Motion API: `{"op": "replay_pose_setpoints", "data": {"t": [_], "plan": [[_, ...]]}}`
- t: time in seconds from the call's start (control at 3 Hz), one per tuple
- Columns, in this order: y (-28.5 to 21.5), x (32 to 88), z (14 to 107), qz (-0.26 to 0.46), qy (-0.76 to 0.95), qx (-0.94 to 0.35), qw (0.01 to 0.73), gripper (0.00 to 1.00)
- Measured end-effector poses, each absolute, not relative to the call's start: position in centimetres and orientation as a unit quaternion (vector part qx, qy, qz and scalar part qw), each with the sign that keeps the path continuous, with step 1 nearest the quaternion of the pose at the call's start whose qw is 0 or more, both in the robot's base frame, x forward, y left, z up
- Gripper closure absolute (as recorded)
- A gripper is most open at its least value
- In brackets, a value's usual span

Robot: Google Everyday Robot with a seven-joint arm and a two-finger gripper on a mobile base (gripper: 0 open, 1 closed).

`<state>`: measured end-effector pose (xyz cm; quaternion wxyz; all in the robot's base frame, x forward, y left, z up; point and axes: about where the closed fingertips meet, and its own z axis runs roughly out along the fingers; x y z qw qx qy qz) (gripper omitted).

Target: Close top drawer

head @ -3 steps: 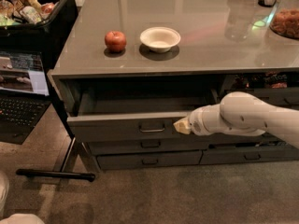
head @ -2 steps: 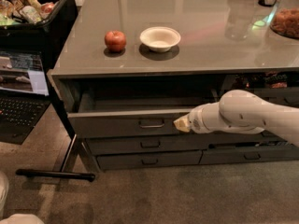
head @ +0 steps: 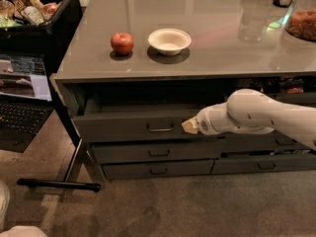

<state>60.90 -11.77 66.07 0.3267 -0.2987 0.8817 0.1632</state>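
Note:
The top drawer (head: pixel 123 126) is a wide grey drawer under the counter's left side. It stands a little way out, with a dark gap showing above its front panel. Its small metal loop handle (head: pixel 159 127) is centred on the front. My gripper (head: pixel 190 126) is at the end of the white arm (head: pixel 256 115) that comes in from the right. Its tip rests against the drawer front, just right of the handle.
Two shallower grey drawers (head: pixel 158 153) lie below the top one. On the counter (head: pixel 207 48) stand a red apple (head: pixel 122 43) and a white bowl (head: pixel 169 41). A laptop (head: pixel 22 102) on a black stand (head: pixel 59 184) is at the left, below a bin of snacks (head: pixel 29 6).
The top drawer has slid further in, and the gap above its front is narrower. My gripper has followed it inward, staying against the front panel.

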Motion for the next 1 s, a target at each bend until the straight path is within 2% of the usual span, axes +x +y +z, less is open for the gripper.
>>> {"op": "replay_pose_setpoints", "data": {"t": [1.0], "plan": [[-10.81, 63.17, 66.0, 0.171, 0.882, -0.284, 0.336, 1.0]]}}
